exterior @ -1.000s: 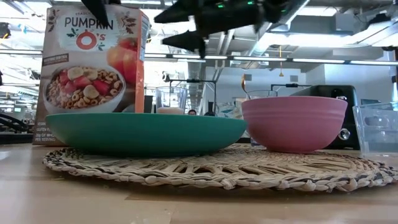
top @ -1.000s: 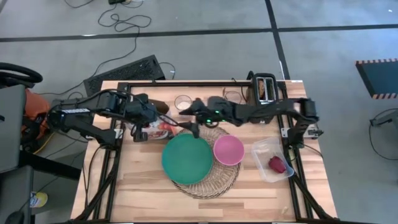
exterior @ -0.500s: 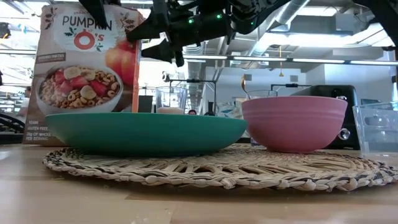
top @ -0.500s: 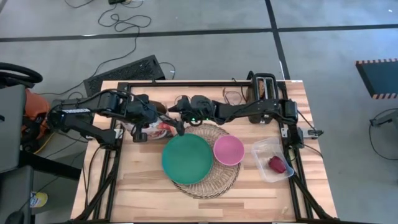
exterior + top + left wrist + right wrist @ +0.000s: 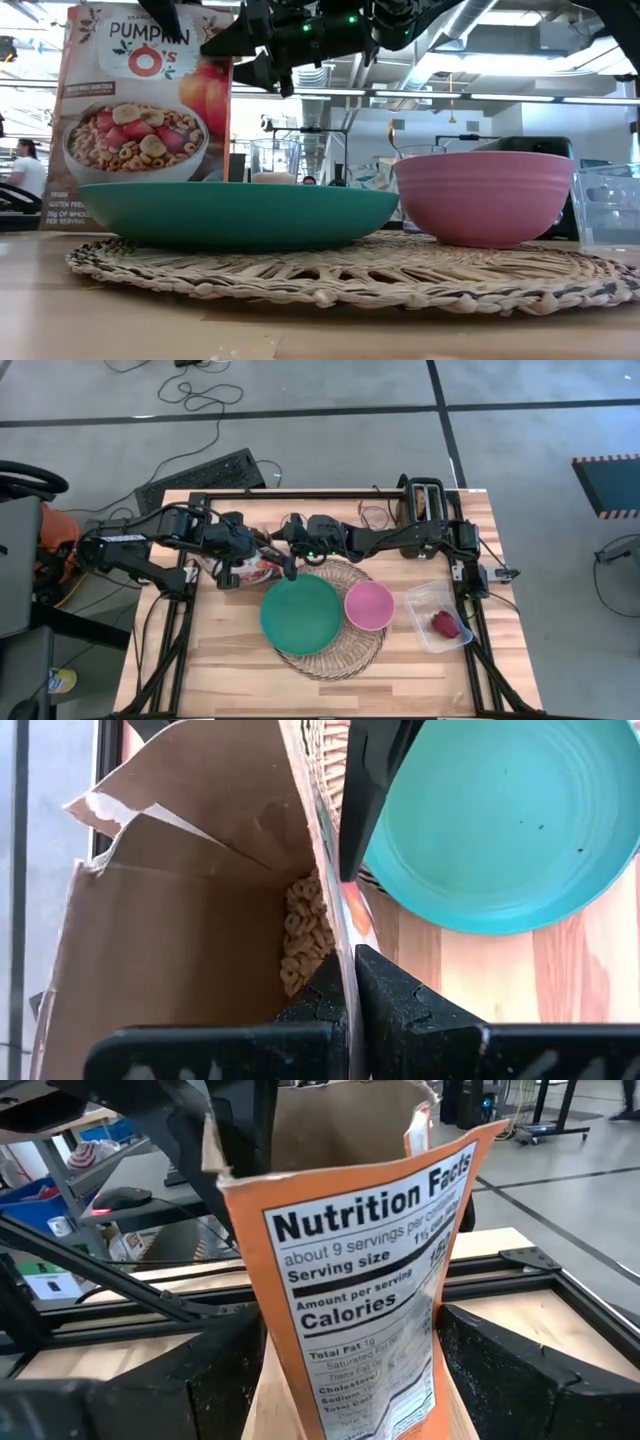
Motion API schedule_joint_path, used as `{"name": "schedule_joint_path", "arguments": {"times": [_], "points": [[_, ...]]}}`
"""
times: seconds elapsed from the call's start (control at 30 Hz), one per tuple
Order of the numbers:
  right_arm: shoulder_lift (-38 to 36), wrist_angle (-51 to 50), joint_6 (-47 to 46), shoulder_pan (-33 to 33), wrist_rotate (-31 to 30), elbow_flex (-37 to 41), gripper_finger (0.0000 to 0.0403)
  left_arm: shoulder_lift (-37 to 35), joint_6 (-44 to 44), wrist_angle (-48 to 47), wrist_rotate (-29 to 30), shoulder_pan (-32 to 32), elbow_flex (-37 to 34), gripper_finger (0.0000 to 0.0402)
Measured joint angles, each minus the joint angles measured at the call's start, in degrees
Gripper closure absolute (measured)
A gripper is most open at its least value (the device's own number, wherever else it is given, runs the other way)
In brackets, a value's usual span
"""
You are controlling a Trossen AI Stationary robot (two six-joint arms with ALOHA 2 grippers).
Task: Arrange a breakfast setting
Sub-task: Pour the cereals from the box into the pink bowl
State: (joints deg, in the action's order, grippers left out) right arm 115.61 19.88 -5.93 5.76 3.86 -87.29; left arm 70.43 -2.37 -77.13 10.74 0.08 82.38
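Pinching the top wall of the cereal box point(image 5: 246, 563), the left gripper point(image 5: 232, 552) has its fingers pressed together on the cardboard and holds it upright at the back-left of the table, just beside the teal plate point(image 5: 301, 614). The right gripper point(image 5: 290, 556) sits at the box's narrow side with fingers spread either side, so the box's long axis runs straight up between them. Compared with a second ago, the right arm has swung left to reach the box.
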Motion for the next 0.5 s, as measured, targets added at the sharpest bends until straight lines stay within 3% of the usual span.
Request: {"name": "schedule_joint_path", "arguments": {"times": [0.2, 0.5], "points": [[0.00, -0.42, -0.03, 0.21, 0.73, 0.00, 0.0155, 0.00, 0.04, 0.66, 0.40, 0.02, 0.00, 0.0402], [-0.04, -0.36, 1.54, 0.18, 1.22, 0.00, 0.0361, 0.00, 0.07, 0.80, 3.70, 0.02, 0.01, 0.0401]]}}
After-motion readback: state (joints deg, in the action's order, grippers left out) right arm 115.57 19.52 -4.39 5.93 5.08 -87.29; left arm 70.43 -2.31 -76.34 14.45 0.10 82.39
